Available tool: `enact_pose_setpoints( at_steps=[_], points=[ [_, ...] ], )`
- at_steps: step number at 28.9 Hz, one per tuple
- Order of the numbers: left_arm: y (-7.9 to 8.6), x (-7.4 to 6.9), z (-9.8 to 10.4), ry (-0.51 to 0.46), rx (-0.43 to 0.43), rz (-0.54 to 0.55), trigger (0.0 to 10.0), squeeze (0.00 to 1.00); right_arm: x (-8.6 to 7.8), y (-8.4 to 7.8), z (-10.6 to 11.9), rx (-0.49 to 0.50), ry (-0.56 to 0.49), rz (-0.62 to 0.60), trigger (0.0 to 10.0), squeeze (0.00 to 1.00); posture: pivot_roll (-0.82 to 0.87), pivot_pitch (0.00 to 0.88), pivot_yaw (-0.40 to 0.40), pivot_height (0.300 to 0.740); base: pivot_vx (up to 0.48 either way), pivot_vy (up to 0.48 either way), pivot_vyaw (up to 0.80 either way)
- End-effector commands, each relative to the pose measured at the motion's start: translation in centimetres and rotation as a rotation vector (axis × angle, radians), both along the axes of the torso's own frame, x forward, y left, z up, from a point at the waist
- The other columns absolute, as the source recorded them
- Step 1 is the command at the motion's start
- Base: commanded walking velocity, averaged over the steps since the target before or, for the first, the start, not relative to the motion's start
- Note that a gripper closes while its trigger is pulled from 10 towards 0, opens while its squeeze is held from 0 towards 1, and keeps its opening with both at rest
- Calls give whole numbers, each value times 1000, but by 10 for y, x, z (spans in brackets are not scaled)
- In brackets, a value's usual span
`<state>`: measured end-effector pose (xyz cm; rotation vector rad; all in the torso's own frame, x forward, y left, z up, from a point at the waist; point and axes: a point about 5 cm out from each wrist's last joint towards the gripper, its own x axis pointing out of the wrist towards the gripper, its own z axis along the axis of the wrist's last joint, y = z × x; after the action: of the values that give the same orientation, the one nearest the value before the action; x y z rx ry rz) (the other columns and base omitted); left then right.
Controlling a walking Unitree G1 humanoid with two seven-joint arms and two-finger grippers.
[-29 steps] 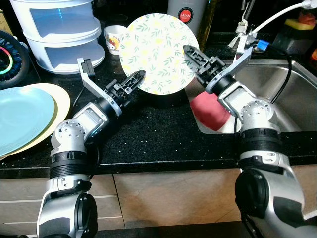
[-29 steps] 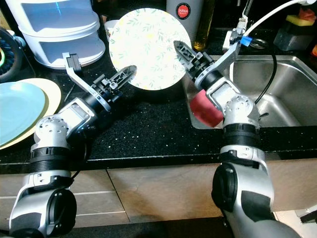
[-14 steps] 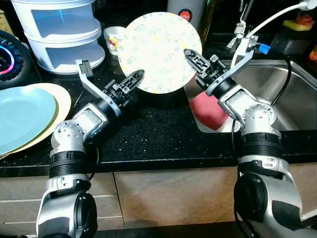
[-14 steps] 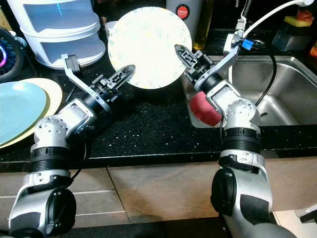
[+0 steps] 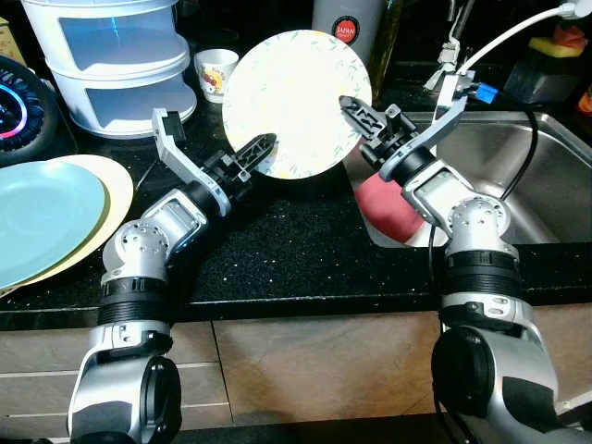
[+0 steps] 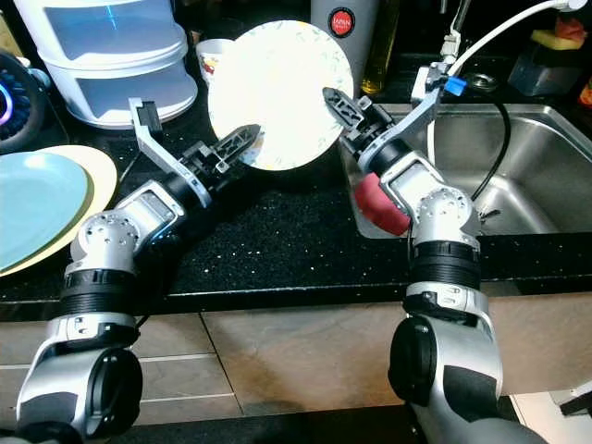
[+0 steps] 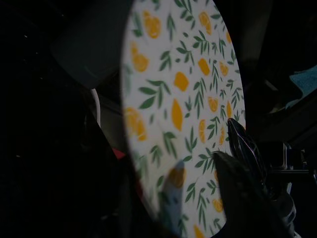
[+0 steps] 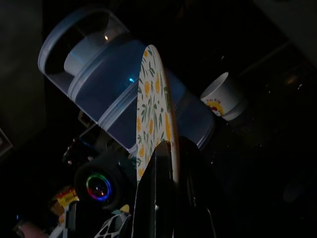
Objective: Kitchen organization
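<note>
A Unitree G1 humanoid holds a round plate [image 5: 298, 102] printed with yellow lemons and green leaves upright on edge above a black speckled countertop [image 5: 277, 250], both silver arms raised toward it. The right gripper [image 5: 354, 109] has its two black fingers clamped on the plate's right rim, one finger on each face, as the right wrist view shows with the rim running between them. The left gripper [image 5: 256, 149] meets the plate's lower left edge; from the left wrist view its fingers sit on either side of the plate, though whether they are pressing on it cannot be told. Behind the plate stand a tall white canister with a round red label [image 5: 348, 20] and a small white printed cup [image 5: 215, 72], with a stacked white and translucent blue container [image 5: 109, 61] further to the robot's left. At the left end of the counter a light blue plate [image 5: 42, 217] lies on top of a pale yellow plate [image 5: 113, 190], beside a dark round device with a glowing coloured ring [image 5: 20, 102]. To the right, a red object [image 5: 388, 203] rests at the near left corner of the stainless steel sink [image 5: 518, 176], partly behind the right arm, and a white cable [image 5: 518, 32] arcs above the basin
</note>
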<state>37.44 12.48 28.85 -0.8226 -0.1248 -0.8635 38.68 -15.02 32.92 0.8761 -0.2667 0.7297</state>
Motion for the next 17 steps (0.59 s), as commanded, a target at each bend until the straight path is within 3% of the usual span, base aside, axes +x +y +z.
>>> enact_pose_setpoints(
  at_steps=[1, 4, 5, 10, 12, 14, 15, 17],
  points=[
    [2, 1, 3, -5, 32, 30, 10000, 1000, 0, -11, 4, 38, -15, -40, 0, 0, 31, 165, 14, 740, 0, 0, 0],
    [4, 3, 3, -11, 47, 70, 10000, 1000, 1, -27, 8, 59, -27, -111, 0, 0, 31, 165, 14, 740, 0, 0, 0],
    [4, 3, 3, -19, 57, 72, 10000, 0, 1, -34, 10, 70, -30, -150, 0, 0, 30, 165, 14, 740, 0, 0, 0],
    [4, 4, 5, -68, 142, 134, 10000, 0, 0, -60, 21, 109, -69, -306, 0, 0, 32, 165, 15, 740, 0, 0, 0],
    [9, 8, 6, -74, 168, 203, 10000, 0, -2, -72, 26, 149, -82, -392, 0, 0, 33, 166, 19, 740, 0, 0, 0],
    [14, 12, 7, -101, 252, 312, 10000, 0, -4, -80, 29, 141, -96, -485, 0, 0, 33, 166, 19, 740, 0, 0, 0],
    [14, 12, 7, -101, 252, 312, 10000, 0, -4, -80, 29, 141, -96, -485, 0, 0, 33, 166, 19, 740, 0, 0, 0],
    [18, 15, 8, -113, 334, 401, 10000, 0, -6, -78, 31, -17, -130, -602, 0, 0, 32, 170, 26, 740, 0, 0, 0]
  ],
)
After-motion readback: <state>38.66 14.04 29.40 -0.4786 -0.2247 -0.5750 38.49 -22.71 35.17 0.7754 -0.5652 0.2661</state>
